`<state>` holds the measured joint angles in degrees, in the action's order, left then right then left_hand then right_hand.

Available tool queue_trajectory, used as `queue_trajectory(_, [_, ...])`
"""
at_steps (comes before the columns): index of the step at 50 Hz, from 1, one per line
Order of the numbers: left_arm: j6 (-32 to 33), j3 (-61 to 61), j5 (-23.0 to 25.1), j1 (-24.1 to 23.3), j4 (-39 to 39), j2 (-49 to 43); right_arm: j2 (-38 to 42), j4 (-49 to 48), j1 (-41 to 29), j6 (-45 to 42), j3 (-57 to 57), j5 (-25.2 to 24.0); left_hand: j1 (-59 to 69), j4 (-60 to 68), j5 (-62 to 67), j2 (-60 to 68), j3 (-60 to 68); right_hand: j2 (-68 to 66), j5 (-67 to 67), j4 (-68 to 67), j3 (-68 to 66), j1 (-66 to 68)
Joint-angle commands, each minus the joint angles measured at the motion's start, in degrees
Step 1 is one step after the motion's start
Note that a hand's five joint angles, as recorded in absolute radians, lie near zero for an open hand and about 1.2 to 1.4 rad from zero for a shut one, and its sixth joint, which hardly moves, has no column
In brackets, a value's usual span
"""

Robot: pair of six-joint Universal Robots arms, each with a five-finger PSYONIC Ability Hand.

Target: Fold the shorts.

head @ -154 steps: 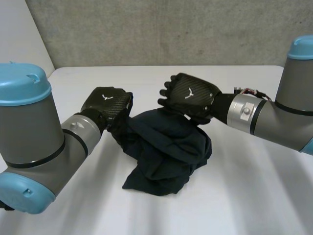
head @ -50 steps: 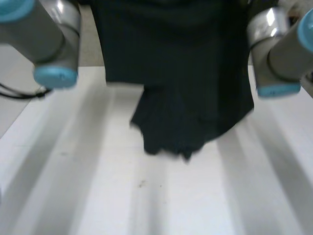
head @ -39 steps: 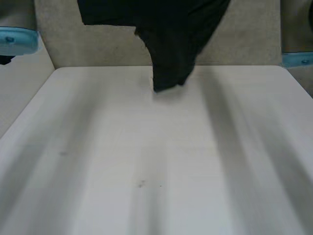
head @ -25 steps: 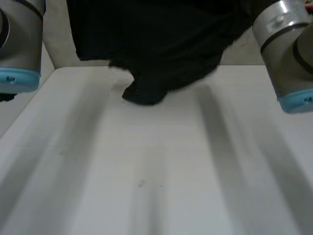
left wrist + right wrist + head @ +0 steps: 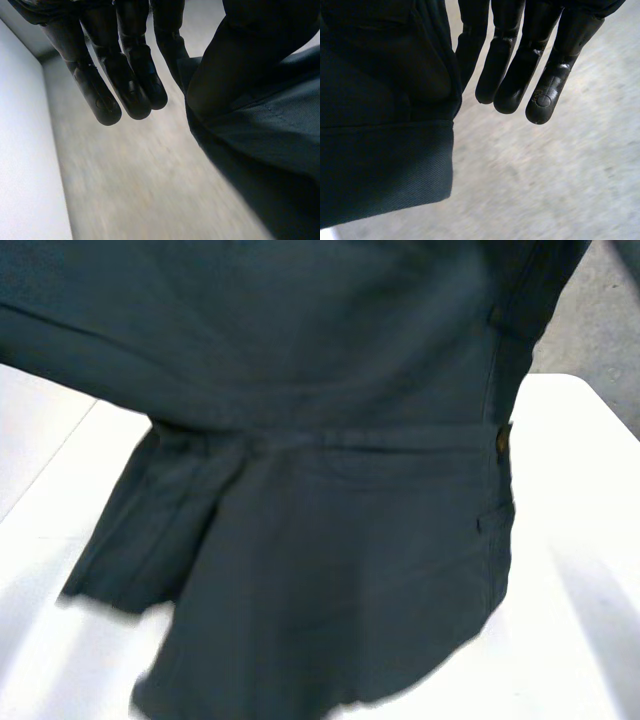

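The left hand (image 5: 125, 75) and right hand (image 5: 520, 75) pinch the dark cloth shorts (image 5: 350, 540) high, so they hang open over the white bench (image 5: 580, 490).

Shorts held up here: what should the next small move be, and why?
Probably lower the left hand and right hand toward the table, laying the shorts flat: each pinches the top edge, and the cloth hangs spread above the table.

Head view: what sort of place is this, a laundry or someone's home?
Probably a robotics lab: white table, plain grey wall, and a left hand and right hand, black machine parts, pinching up dark shorts.
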<state>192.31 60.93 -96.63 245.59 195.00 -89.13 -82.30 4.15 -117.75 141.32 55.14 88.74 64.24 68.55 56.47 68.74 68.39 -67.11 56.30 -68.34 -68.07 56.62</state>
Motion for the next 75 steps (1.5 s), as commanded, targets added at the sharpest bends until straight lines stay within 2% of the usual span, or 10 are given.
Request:
queue_trajectory(1, [0.09,3.75,0.12,0.42,-0.93,-14.19,9.85,0.51,-0.12,0.18,4.70,-0.15,15.76,11.45,13.53,11.26,11.61,-12.89,13.70,-11.66,-11.93,23.38])
queue_trajectory(12, [2.36,-4.74,0.30,1.82,-1.28,-42.05,30.33,-10.18,-0.12,0.18,-0.02,0.73,15.76,11.45,13.53,11.26,11.61,-12.89,13.70,-11.66,-11.93,23.38])
queue_trajectory(24, [7.73,-29.28,0.04,1.82,-1.28,-57.82,48.09,-27.27,0.15,-2.80,-17.24,2.75,15.76,11.45,13.53,11.26,11.61,-3.29,4.10,-2.06,-2.33,13.78])
queue_trajectory(26, [7.82,-31.30,0.12,1.65,-1.28,-58.70,49.42,-27.18,0.24,-2.98,-19.19,2.58,-9.42,-13.74,-11.65,-13.93,-13.57,52.02,-51.20,53.24,52.98,-41.52])
queue_trajectory(27, [7.91,-32.53,0.21,1.30,-1.20,-59.31,50.04,-27.09,0.41,-3.07,-20.24,2.58,-45.58,-49.90,-47.81,-50.09,-49.73,57.11,-56.30,58.34,58.07,-46.62])
queue_trajectory(31, [8.08,-32.54,0.48,0.59,-1.11,-59.58,48.90,-25.87,0.41,-3.07,-19.38,2.66,-54.24,-58.55,-56.47,-58.74,-58.39,57.11,-56.30,58.34,58.07,-46.62])
queue_trajectory(41, [7.47,-19.20,-0.49,-0.29,-3.21,-50.81,32.74,-21.04,2.69,-2.63,0.20,0.39,-54.02,-58.34,-56.25,-58.53,-58.17,57.11,-56.30,58.34,58.07,-46.62])
queue_trajectory(58, [-3.77,32.99,-0.49,-6.95,-13.50,-12.32,14.72,0.42,16.31,-2.37,34.92,-20.26,-45.79,-50.10,-48.02,-50.29,-49.94,49.31,-48.50,50.54,50.27,-38.82])
queue_trajectory(64, [-4.31,42.23,-1.36,-12.93,-13.59,-8.87,13.74,-1.86,21.32,-2.63,43.80,-27.56,-42.60,-46.92,-44.83,-47.11,-46.75,40.22,-39.41,41.45,41.18,-29.73])
queue_trajectory(75, [-5.62,47.96,-11.74,-19.71,-13.59,-11.06,13.83,-11.01,24.84,-3.42,51.99,-30.91,-38.22,-42.53,-40.45,-42.72,-42.37,30.28,-29.47,31.51,31.24,-19.79])
